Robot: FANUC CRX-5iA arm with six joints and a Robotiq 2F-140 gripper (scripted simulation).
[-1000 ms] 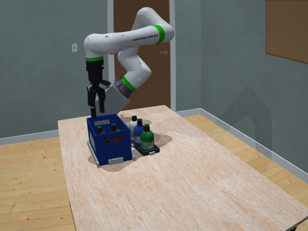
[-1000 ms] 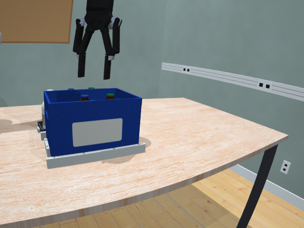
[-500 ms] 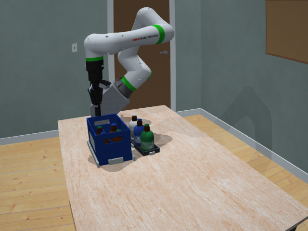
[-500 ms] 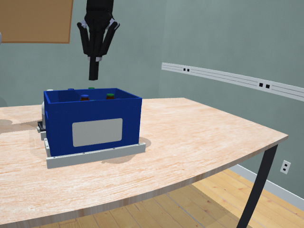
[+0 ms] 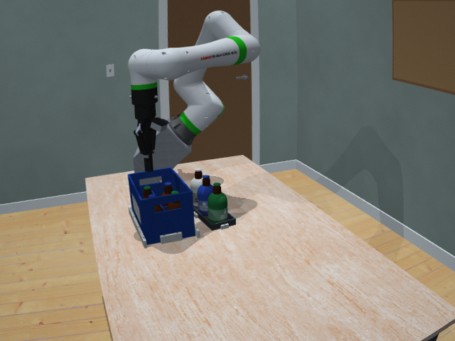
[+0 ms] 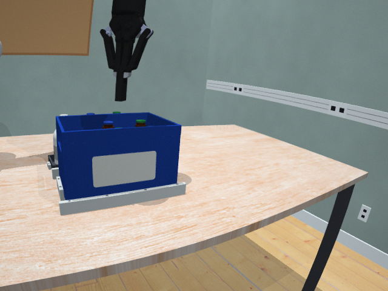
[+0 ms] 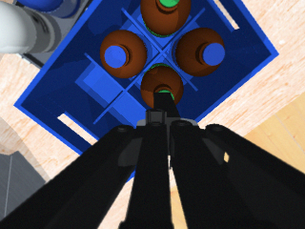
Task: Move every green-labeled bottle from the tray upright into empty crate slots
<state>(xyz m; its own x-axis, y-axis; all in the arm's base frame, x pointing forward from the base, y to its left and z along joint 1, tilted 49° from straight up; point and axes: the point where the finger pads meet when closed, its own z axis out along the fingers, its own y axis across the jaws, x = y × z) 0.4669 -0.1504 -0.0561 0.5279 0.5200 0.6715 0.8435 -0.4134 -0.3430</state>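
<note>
Top view: a white arm with green rings reaches down from the far end of the wooden table (image 5: pixel 293 275), its black gripper (image 5: pixel 148 167) pointing straight down above the back edge of the blue crate (image 5: pixel 172 220)
Jaws: closed all the way, the two fingers pressed together with nothing between them — seen in the exterior view as one narrow black tip (image 6: pixel 120 95) hanging clear above the crate (image 6: pixel 119 147)
Crate: stands square on the table inside a grey frame (image 6: pixel 125 197), not tilted; a grey label panel shows on its side
Crate contents: the wrist view looks down on four brown bottles in neighbouring slots — two with blue caps (image 7: pixel 114 54) (image 7: pixel 213 53) and two with green caps, one at the top edge (image 7: pixel 168 4) and one directly under the closed fingers, partly hidden by them
Free slots: the dividers leave open compartments on the side of the crate toward the lower left of the wrist view (image 7: pixel 95 83)
Tray: a black tray (image 5: pixel 220 224) sits just beside the crate, on its right in the top view
Tray contents: three bottles stand upright in a row — a white one (image 5: pixel 197 187) at the back, a blue one (image 5: pixel 204 199) in the middle, and the green bottle (image 5: pixel 217 207) at the front, well apart from the gripper
Background: a brown door and grey walls behind the arm
</note>
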